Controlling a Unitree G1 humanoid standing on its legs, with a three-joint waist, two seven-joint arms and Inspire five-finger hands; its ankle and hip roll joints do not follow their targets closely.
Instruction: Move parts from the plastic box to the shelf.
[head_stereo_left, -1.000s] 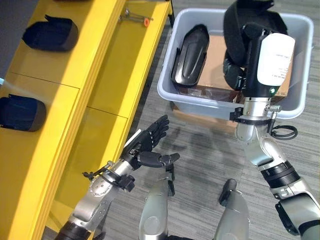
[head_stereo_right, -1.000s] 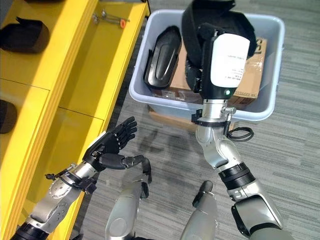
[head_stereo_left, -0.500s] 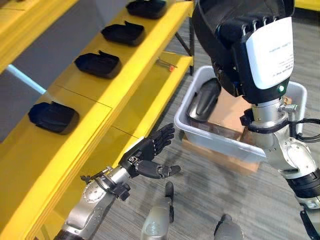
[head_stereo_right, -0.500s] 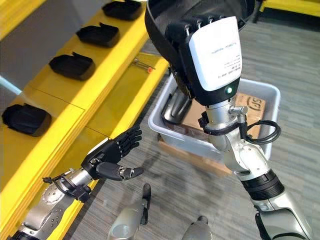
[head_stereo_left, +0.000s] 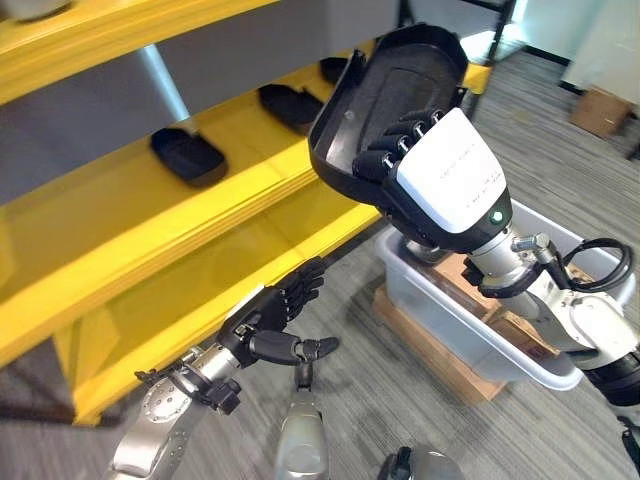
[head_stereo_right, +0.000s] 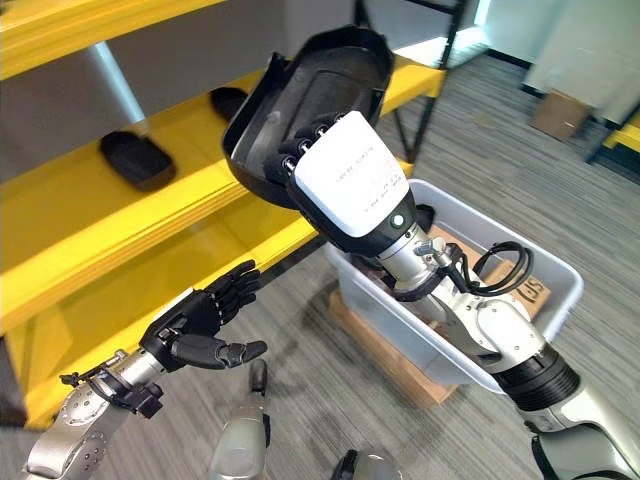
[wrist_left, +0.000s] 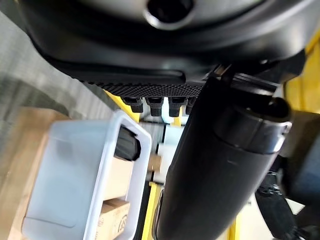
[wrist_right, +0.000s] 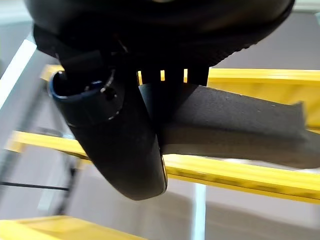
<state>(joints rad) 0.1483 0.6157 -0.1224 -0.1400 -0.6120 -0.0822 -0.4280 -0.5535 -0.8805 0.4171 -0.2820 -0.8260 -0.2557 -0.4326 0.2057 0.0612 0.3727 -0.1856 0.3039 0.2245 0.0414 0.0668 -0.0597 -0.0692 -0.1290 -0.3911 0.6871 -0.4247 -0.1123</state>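
My right hand (head_stereo_left: 445, 185) is shut on a large black moulded part (head_stereo_left: 390, 85), held high above the grey plastic box (head_stereo_left: 440, 310) and in front of the yellow shelf (head_stereo_left: 150, 215). In the right wrist view my thumb (wrist_right: 120, 135) and fingers clamp the part (wrist_right: 235, 125) with a yellow shelf beam (wrist_right: 260, 80) behind it. Another black part (head_stereo_right: 425, 215) lies in the box beside a cardboard carton (head_stereo_left: 480, 280). My left hand (head_stereo_left: 265, 325) hangs open and empty, low down by the shelf's bottom level.
Several black parts (head_stereo_left: 188, 155) (head_stereo_left: 295, 105) lie in a row on the middle shelf level. The plastic box (wrist_left: 75, 185) rests on a flat cardboard piece (head_stereo_left: 430, 350) on grey carpet. A small carton (head_stereo_left: 600, 110) stands on the floor at the far right.
The camera has tilted up. My right hand has carried the black part up and away from the box, toward the shelf. The left hand stays low and open.
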